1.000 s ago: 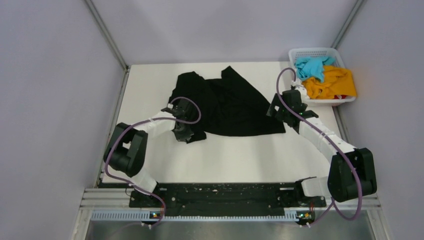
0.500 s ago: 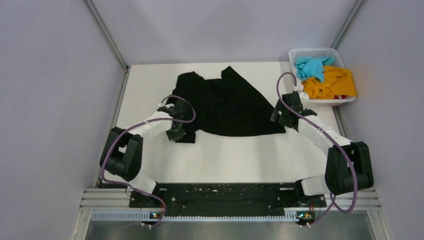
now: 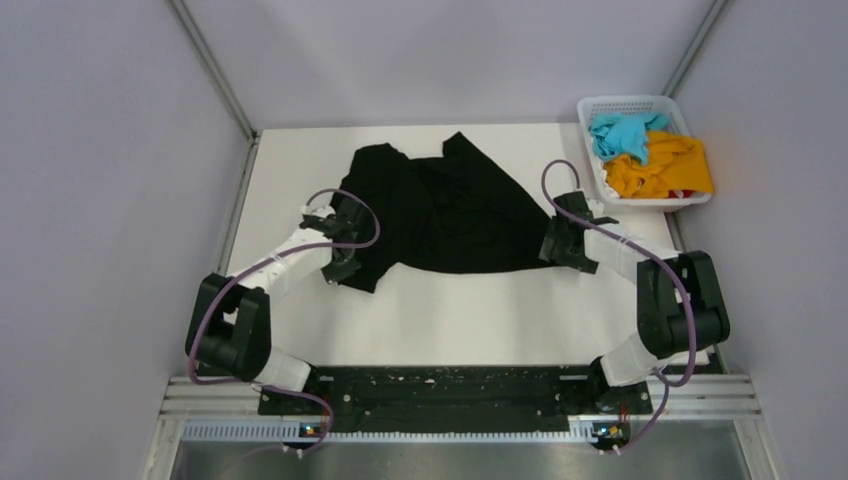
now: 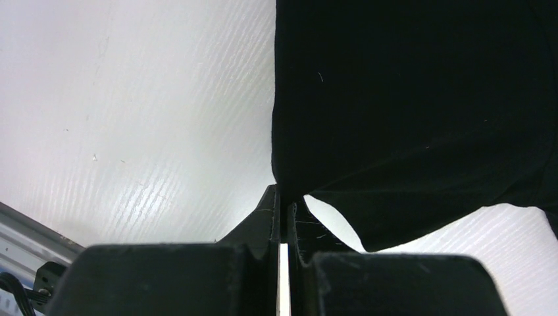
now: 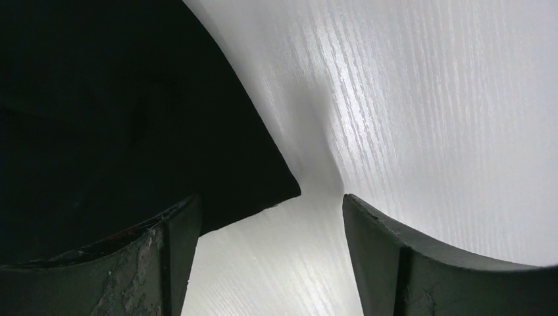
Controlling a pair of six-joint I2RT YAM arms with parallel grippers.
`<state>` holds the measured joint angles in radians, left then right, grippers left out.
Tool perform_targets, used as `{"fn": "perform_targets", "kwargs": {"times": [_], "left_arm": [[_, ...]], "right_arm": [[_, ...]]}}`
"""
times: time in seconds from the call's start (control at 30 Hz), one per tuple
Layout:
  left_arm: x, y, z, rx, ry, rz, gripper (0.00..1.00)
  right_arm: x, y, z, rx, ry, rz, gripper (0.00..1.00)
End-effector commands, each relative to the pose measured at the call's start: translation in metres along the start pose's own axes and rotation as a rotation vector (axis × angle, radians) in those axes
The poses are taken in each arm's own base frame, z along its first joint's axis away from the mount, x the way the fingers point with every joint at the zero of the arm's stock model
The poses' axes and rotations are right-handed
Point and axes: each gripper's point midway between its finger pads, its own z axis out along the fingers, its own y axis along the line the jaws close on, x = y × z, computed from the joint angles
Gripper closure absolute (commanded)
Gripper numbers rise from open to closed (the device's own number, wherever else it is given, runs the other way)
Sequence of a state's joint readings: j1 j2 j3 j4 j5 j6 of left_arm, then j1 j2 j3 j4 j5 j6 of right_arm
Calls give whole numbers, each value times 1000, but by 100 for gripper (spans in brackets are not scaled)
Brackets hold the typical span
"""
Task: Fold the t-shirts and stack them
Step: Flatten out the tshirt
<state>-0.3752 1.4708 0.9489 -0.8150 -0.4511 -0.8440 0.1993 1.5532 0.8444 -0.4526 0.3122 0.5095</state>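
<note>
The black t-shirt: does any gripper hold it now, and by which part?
The left gripper pinches the black t-shirt at its near left corner edge. The right gripper is open around the near right corner, gripping nothing.

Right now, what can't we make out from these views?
- Top view: near-left corner of the black t-shirt, covered by the left claw.
- Left wrist: how much cloth is pinched, hidden inside the shut claw.
- Top view: basket floor, buried under the turquoise t-shirt and orange t-shirt.

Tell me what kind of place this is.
Probably a robot lab cell: left arm and right arm bolted to a white table, bare grey walls, a black shirt laid out.
</note>
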Motion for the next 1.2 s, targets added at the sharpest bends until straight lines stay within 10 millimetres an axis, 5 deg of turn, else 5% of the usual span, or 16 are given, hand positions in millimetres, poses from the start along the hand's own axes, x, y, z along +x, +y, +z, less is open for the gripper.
{"fn": "perform_targets", "kwargs": {"times": [0.0,0.4,0.5,0.63,0.77,0.9,1.07,1.17], "left_arm": [[-4,7,-4,-9,-24,-35,100],[-12,0,-10,33,-41,-52,100],[-16,-2,-15,53,-52,-67,100],[-39,-10,-37,123,-122,-115,100],[-95,-20,-92,269,-312,-192,100],[-160,-14,-168,402,-562,-275,100],[-218,10,-275,581,-861,-346,100],[-234,31,-329,641,-989,-349,100]], "right_arm": [[2,6,9,-26,8,13,25],[18,13,24,-63,48,8,73],[8,16,18,-81,10,18,97],[-26,29,-6,-157,-84,27,100],[-81,47,-51,-258,-226,20,100],[-140,60,-114,-360,-396,35,100],[-206,55,-224,-469,-670,64,100],[-234,45,-287,-519,-832,66,100]]}}
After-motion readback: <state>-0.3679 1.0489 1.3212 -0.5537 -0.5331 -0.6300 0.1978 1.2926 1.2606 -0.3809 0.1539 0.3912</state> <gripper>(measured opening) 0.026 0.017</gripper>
